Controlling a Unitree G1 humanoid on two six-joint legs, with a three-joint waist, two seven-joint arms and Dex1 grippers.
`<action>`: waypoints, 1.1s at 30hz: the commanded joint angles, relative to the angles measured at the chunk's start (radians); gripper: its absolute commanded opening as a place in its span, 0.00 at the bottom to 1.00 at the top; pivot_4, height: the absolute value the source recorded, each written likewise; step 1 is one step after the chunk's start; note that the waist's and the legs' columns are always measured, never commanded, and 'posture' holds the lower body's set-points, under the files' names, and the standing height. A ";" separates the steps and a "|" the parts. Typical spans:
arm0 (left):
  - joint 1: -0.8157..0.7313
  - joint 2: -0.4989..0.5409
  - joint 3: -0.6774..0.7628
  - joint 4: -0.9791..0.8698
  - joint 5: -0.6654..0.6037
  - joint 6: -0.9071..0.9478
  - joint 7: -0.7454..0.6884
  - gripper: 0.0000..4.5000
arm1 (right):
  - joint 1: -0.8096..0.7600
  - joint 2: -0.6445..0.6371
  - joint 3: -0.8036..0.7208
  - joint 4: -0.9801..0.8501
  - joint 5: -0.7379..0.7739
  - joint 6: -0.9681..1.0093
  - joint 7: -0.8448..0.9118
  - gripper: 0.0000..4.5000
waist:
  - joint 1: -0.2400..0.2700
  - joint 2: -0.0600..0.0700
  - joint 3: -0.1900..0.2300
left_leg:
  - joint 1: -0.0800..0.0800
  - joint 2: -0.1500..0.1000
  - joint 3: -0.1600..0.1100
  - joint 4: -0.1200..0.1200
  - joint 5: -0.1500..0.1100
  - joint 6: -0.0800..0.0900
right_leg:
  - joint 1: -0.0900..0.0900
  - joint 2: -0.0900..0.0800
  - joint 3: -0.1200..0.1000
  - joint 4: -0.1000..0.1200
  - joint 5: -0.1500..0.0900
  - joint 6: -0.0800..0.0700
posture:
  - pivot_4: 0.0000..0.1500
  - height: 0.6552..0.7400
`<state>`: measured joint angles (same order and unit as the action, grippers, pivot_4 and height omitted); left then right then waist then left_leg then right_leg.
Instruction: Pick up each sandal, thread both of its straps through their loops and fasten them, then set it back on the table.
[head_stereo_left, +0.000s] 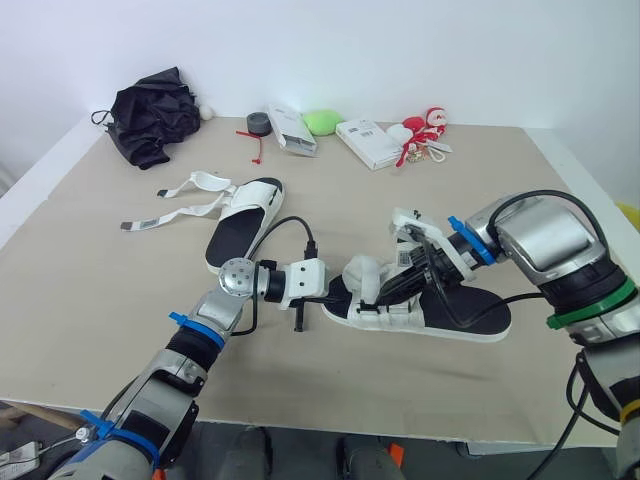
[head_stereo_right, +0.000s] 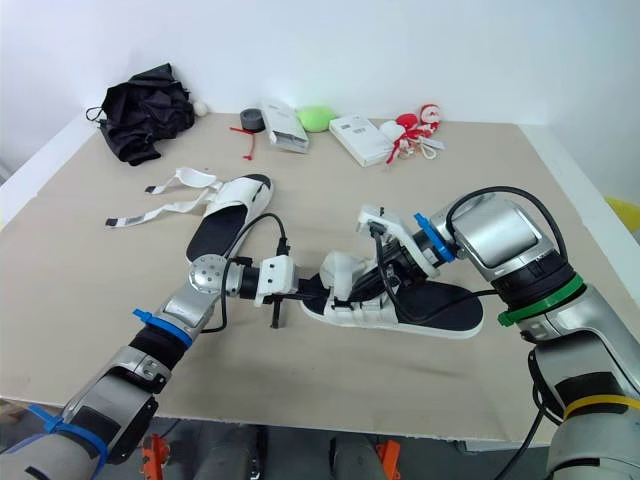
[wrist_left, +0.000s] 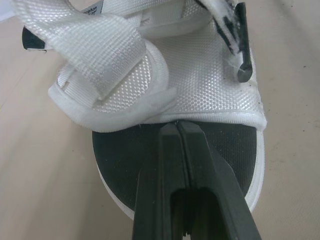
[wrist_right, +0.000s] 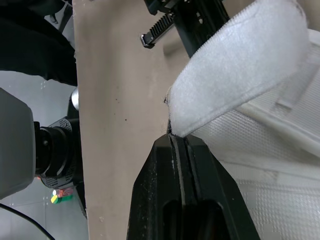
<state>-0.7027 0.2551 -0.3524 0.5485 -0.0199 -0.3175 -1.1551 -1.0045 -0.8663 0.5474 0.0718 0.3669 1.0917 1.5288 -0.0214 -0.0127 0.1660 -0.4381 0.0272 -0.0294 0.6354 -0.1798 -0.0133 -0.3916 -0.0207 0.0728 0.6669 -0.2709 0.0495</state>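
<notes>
1. Far left at the back of the counter (head_stereo_left: 90, 290) I see a crumpled black fabric bundle (head_stereo_left: 152, 115), soft and creased.
2. Right of it lies the open sandal (head_stereo_left: 245, 215). It has a black footbed and a white sole, and its loose straps (head_stereo_left: 190, 195) trail flat towards the left.
3. My left pincer (wrist_left: 176, 127) is clenched. Its black tips are pressed together against the hem of the near sandal's white mesh upper, over the black footbed. I can't tell whether any fabric is caught.
4. The near sandal (head_stereo_left: 470, 305) sits flat on the counter near the front edge, between both arms, with its toe towards the left arm.
5. My right pincer (wrist_right: 175, 140) is clamped on the end of a fuzzy white strap (wrist_right: 235, 75), which arches up from the woven upper.
6. Along the back edge, well apart from the work, sit a dark tape roll (head_stereo_left: 256, 124), a white box (head_stereo_left: 292, 130), a rounded green lump (head_stereo_left: 322, 121), a second white box (head_stereo_left: 368, 143) and red-and-white trinkets (head_stereo_left: 422, 130).
7. The counter is matte beige board, and behind it stands a plain white wall (head_stereo_left: 400, 50).
</notes>
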 joint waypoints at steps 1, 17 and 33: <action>0.035 0.006 -0.029 0.013 0.029 0.029 -0.010 0.00 | 0.006 -0.006 0.014 -0.040 0.008 0.016 0.015 0.01 | 0.000 0.000 0.000 | 0.000 0.000 0.000 0.000 0.000 0.000 | 0.000 0.000 0.000 0.000 0.000 0.000 | 1.00 0.98; 0.062 0.009 -0.037 -0.017 0.030 0.046 -0.014 0.00 | -0.066 0.030 0.199 0.164 -0.166 -0.176 0.085 0.01 | 0.001 0.001 -0.001 | 0.001 0.000 -0.001 0.000 0.000 0.000 | 0.002 0.000 -0.001 0.000 0.000 0.001 | 1.00 0.98; 0.086 0.019 -0.038 -0.043 0.031 0.067 -0.009 0.00 | -0.125 0.005 0.110 0.188 -0.011 -0.313 0.085 0.01 | 0.000 0.001 -0.001 | 0.001 -0.001 -0.001 0.000 -0.001 -0.001 | 0.002 -0.002 -0.002 0.000 0.000 0.000 | 1.00 0.98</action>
<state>-0.6529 0.2576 -0.3542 0.4729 -0.0203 -0.2772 -1.1446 -1.1209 -0.8560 0.7186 0.2616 0.3419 0.8014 1.5670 -0.0215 -0.0121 0.1648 -0.4369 0.0266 -0.0310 0.6355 -0.1805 -0.0145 -0.3896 -0.0217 0.0708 0.6678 -0.2710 0.0493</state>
